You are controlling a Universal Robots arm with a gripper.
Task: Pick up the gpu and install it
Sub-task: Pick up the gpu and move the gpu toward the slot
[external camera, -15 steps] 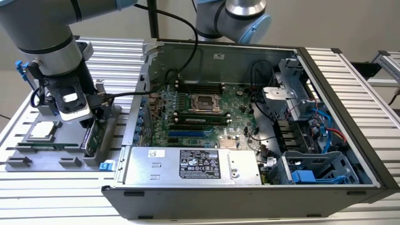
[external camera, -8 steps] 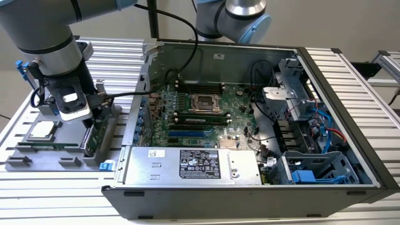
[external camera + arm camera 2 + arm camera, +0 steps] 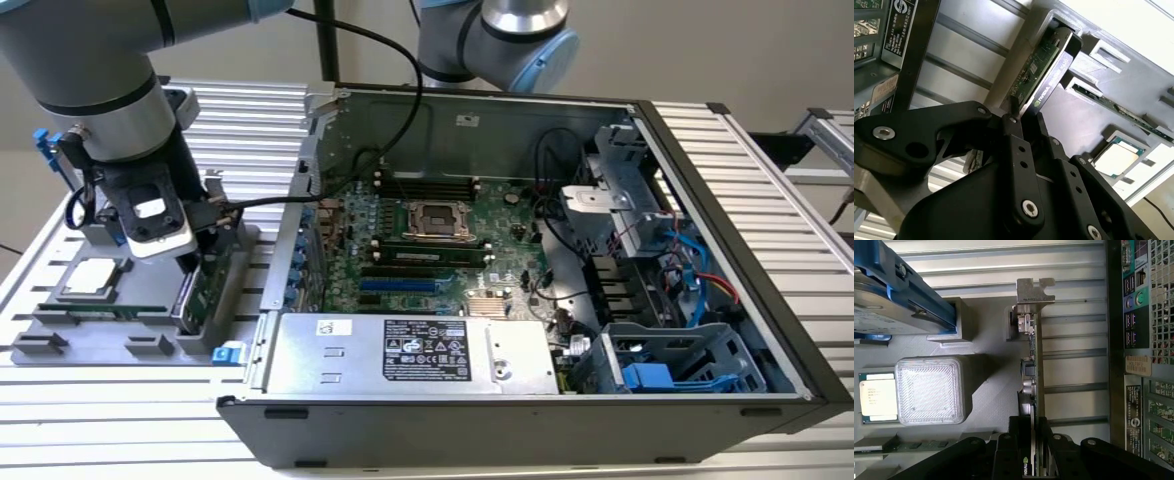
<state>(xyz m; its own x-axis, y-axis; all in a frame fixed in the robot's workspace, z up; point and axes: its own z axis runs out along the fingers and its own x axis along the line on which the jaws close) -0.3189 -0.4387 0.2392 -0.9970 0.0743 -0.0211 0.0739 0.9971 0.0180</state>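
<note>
The gpu (image 3: 200,292) stands on edge in a slot of the grey fixture tray (image 3: 80,345), at the exterior view's left beside the computer case. In both wrist views I see its green board and black shroud (image 3: 1046,60), with the silver end bracket (image 3: 1034,290) at the far end in the first. My gripper (image 3: 191,262) has come down over the card's top edge. Its black fingers (image 3: 1019,432) sit on either side of the card and press against both faces, so the gripper (image 3: 1034,424) is shut on the gpu (image 3: 1033,365). The card still sits in its slot.
The open computer case (image 3: 721,260) lies to the exterior view's right, with motherboard (image 3: 427,230) and power supply (image 3: 400,350) exposed. On the tray are a processor chip (image 3: 91,278), a memory stick (image 3: 1119,107) and a hard drive with blue rails (image 3: 899,295). The case's rear panel (image 3: 1139,340) is close beside the card.
</note>
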